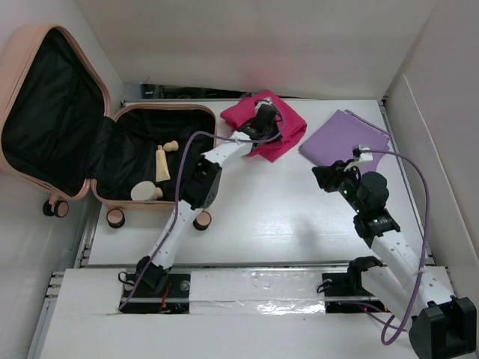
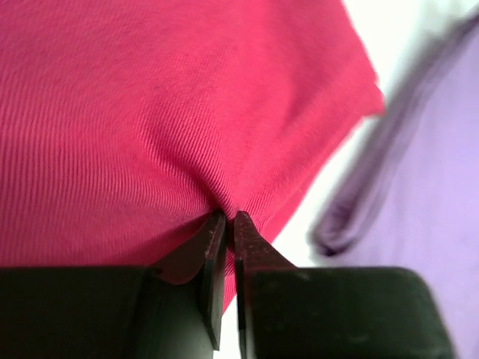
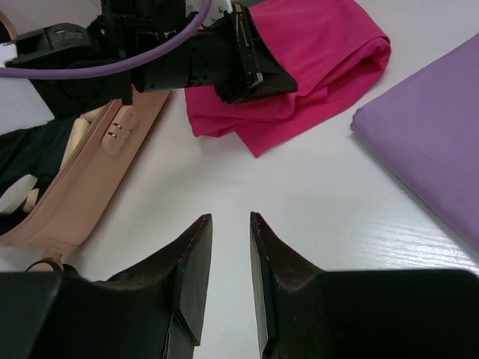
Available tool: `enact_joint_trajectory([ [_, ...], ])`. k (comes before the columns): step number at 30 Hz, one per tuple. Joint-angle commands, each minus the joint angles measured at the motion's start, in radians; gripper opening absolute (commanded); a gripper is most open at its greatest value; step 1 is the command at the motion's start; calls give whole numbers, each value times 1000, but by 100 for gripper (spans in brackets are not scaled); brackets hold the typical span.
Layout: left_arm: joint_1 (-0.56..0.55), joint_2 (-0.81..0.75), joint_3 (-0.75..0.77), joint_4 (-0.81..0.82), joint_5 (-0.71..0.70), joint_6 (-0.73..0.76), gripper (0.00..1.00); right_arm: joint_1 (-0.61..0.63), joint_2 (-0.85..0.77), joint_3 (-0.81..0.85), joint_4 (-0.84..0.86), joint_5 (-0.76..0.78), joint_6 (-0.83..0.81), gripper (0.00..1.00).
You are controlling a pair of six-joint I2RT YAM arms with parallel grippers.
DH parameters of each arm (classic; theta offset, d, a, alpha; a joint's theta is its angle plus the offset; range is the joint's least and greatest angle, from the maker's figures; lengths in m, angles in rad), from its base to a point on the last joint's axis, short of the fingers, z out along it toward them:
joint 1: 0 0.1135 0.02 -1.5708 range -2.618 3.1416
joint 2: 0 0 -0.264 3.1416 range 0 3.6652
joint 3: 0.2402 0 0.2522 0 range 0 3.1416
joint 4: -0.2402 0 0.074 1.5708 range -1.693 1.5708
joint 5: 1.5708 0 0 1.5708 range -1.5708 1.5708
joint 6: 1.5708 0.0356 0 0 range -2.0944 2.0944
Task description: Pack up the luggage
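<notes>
Fingers [image 2: 212,258] of our left gripper [image 2: 227,221] pinch the pink cloth [image 2: 150,112] tight; right gripper [image 3: 228,218] half-open, empty.
We should lift high first: the luggage [image 1: 165,108] lies open, left of the fingers.

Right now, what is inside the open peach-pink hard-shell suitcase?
In the peach-pink hard-shell suitcase, on black lining: a cream tube, a small cream bottle-shaped piece and a round cream container. The left arm covers the compartment's right edge; anything there is hidden.
</notes>
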Motion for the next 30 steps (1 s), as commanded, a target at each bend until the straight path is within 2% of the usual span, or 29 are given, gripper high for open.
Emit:
enact_joint_trajectory([
  [1,-47,28,21,135,159,-87,6,6,-12,38,37,14,-11,33],
  [2,-47,-14,4,147,143,-84,17,6,-4,38,40,12,-11,33],
  [3,-47,-43,-52,177,129,-81,41,6,2,38,41,9,-11,33],
  [6,-47,-195,-183,224,46,-41,66,6,19,41,46,-5,-12,34],
  [7,-47,-278,-212,228,26,-30,68,6,20,41,47,-11,-11,34],
  [11,-38,-496,-445,311,-161,-1,71,15,19,42,47,-9,-12,34],
  [12,-18,-537,-555,349,-190,-9,69,15,16,42,47,-11,-11,34],
  [13,-9,-608,-608,369,-227,-33,68,15,11,42,46,-11,-12,34],
  [15,22,-654,-727,395,-241,-56,64,15,7,41,44,-5,-12,34],
  [23,22,-662,-856,317,-256,-93,64,15,14,44,44,-5,-16,35],
  [26,22,-656,-902,336,-255,-101,68,15,11,46,41,-6,-17,35],
  [30,-1,-595,-864,360,-187,-88,71,15,20,47,46,-16,-17,35],
])
